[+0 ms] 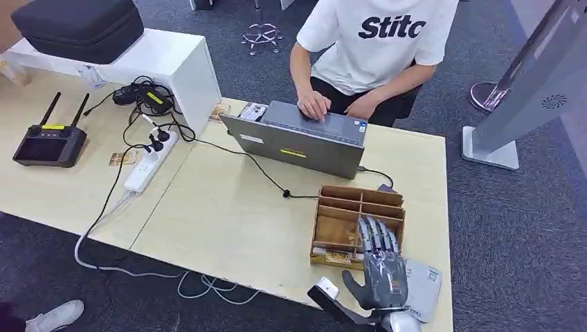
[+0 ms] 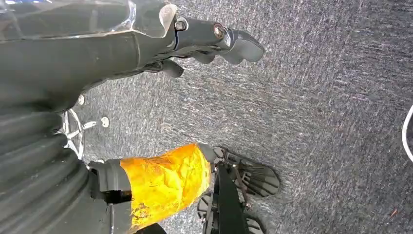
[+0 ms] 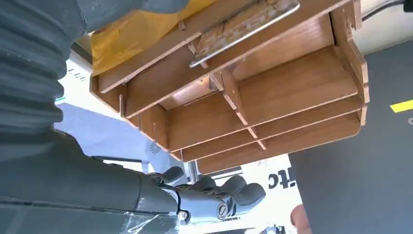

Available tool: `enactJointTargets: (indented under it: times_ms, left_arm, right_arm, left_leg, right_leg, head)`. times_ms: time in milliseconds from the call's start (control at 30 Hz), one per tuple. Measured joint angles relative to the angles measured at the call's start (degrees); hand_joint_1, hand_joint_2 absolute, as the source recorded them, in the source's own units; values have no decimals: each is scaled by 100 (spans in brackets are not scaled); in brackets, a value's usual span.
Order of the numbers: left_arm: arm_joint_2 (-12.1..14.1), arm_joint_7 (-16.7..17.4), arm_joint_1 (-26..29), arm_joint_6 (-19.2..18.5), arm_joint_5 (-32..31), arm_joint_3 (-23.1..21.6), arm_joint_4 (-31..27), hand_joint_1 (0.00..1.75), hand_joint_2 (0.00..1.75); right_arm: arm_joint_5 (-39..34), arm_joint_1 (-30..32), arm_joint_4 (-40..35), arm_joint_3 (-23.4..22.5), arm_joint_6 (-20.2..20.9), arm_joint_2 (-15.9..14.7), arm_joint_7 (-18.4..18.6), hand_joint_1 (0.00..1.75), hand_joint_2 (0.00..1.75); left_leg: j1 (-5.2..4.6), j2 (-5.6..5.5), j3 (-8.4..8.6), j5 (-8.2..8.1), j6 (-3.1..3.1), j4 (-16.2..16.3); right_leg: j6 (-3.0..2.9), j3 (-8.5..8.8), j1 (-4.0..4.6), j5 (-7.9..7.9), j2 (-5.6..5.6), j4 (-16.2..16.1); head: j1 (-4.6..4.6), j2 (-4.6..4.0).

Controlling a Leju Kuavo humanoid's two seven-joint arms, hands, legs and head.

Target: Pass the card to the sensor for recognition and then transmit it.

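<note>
Right hand [image 1: 380,271] hovers at the table's [image 1: 228,221] near right corner, fingers spread flat and holding nothing, fingertips over the wooden organizer [image 1: 353,207]; left hand [image 2: 214,41] hangs over the carpet, also empty with fingers loosely extended. The card [image 1: 337,259] lies in the organizer's nearest compartment, long axis along the near wall, just left of and under the right fingers, so the right hand is clearly nearer. Beyond it, toward the far edge: laptop [image 1: 297,142] and a seated person [image 1: 367,48].

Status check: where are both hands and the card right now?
Right hand open, fingers spread over wooden divided tray. Cards in tray's near slot, not gripped. Left hand hanging over carpet, holding nothing. Nothing blocking.
</note>
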Motion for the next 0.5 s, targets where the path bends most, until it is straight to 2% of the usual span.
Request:
enactJointTargets:
  times_ms: [500]
  left_arm:
    - [-4, 0, 0, 0, 0, 0, 0, 0, 175]
  right_arm:
    - [48, 48, -52, -61, -11, 48, -11, 0, 175]
  left_leg:
    - [0, 0, 0, 0, 0, 0]
  right_leg:
    - [0, 0, 0, 0, 0, 0]
  head:
    - [0, 0]
